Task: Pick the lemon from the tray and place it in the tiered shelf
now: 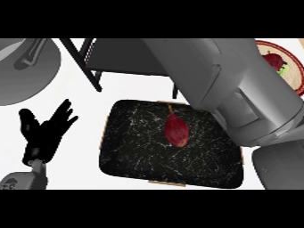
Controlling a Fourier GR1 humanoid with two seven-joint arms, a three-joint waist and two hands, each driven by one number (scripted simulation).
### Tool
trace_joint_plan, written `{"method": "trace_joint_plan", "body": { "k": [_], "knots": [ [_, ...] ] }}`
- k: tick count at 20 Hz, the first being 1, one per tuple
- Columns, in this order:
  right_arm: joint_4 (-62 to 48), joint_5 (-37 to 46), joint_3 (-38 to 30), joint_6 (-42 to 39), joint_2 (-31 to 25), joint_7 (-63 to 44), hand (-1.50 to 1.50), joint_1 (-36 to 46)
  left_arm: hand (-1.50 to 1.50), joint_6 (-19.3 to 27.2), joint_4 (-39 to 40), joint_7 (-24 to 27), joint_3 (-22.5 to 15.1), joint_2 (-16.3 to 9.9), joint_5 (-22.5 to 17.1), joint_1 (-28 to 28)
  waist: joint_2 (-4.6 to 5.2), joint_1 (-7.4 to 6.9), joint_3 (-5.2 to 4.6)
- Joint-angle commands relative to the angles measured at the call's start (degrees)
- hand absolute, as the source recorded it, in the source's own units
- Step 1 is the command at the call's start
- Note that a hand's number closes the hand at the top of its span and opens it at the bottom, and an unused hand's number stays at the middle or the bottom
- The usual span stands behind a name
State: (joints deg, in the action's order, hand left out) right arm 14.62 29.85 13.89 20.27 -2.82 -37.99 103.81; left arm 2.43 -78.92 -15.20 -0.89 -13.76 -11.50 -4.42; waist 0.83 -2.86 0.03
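no lemon showing on the tray (125, 151); a dark red, teardrop item (176, 130) is lying just at 1 o'clock of its centre. judging it light, smooth, soft: grasp across its belly. left hand (46, 131) is resting open at 9 o'clock; right hand hidden, only the forearm (246, 89) is showing.

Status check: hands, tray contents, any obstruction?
Left hand open, resting left of black speckled tray. Right hand out of sight; grey right forearm stretches over black tiered shelf. Dark red fruit, no lemon, on tray.
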Motion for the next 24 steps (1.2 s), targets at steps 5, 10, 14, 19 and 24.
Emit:
{"method": "trace_joint_plan", "body": {
  "k": [5, 10, 14, 19, 24],
  "knots": [
    [-3.55, 2.61, 0.98, -2.85, 0.64, 3.42, 1.5, -0.7, 0.0, 1.4, 1.29, -1.67, -0.78, 1.27, 1.43, 1.09, -0.02, 0.57, -0.15],
    [-0.44, -1.79, -5.64, 9.84, 0.29, -2.39, -1.5, 0.68, 0.0, -0.92, -1.26, -3.53, 0.87, -1.44, -0.39, 1.19, -0.35, 0.66, -0.09],
    [1.45, -4.09, -8.84, 14.35, 0.91, 0.99, -1.5, -1.06, 0.0, 0.74, 2.99, -1.28, -0.03, 1.43, 1.27, -0.64, -0.08, 1.09, -0.12],
    [4.48, -8.52, -14.44, 17.88, -0.71, 3.04, -1.5, -0.85, 0.0, -0.04, 0.8, -3.86, 1.62, -0.58, 0.17, -1.13, -0.23, 0.92, -0.07],
    [7.17, -10.42, -18.26, 25.25, -2.97, 5.92, -1.5, -1.8, 0.0, 0.25, 0.58, 0.18, 0.47, 1.92, 0.93, 2.39, -0.26, 0.88, -0.1]
  ]
}}
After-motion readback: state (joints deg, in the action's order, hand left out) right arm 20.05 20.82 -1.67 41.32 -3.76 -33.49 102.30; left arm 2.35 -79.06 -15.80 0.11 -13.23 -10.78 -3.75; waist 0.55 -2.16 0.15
